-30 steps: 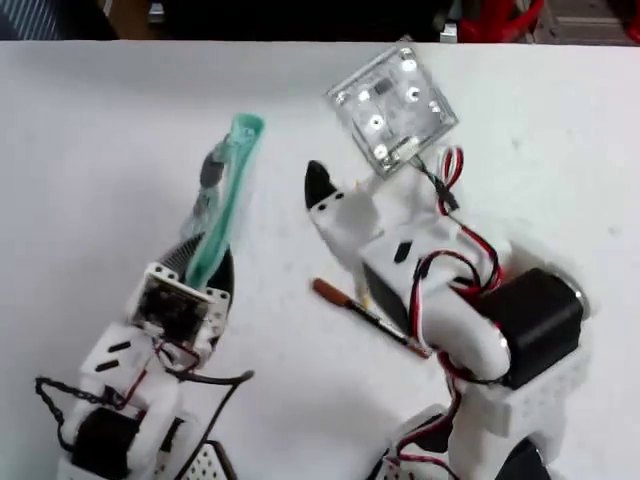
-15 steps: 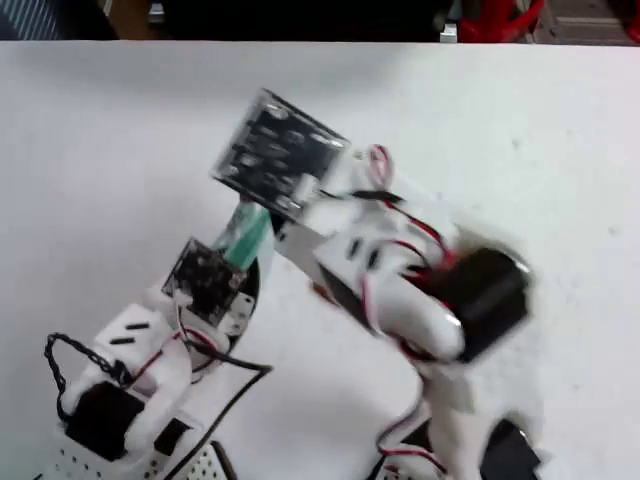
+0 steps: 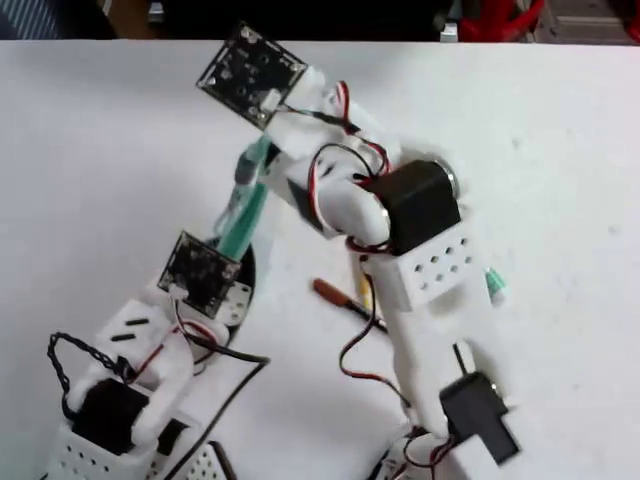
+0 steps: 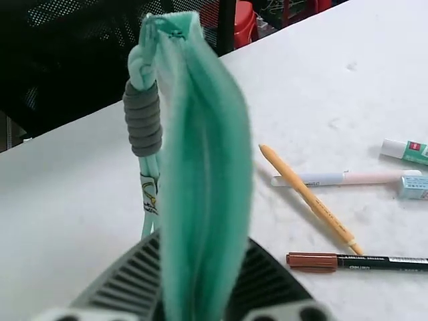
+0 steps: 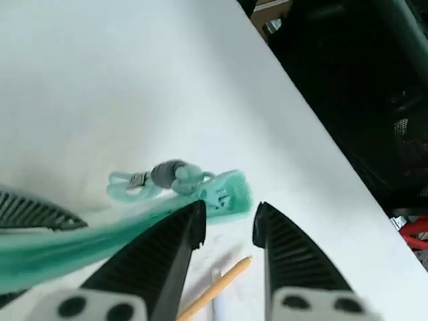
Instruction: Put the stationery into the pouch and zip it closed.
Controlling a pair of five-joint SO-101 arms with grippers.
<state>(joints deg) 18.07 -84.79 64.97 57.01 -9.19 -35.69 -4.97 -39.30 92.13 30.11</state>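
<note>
My left gripper is shut on the lower end of a green pouch, which stands on edge and points away from it. A green cord with a grey bead hangs at the pouch's far end. In the high view the pouch runs from the left gripper up to my right gripper. The right gripper is open, its fingertips just short of the pouch's far end and the bead. An orange pencil, a pale pen and a brown marker lie on the table.
A glue stick and a small eraser lie beyond the pens. In the high view the right arm covers most of the stationery; the brown marker and a green-capped item show beside it. The table's far edge is close behind the right gripper.
The right arm has swung from the table's middle, above the pens, across to the pouch's far end. The left arm has shifted slightly, still holding the pouch.
</note>
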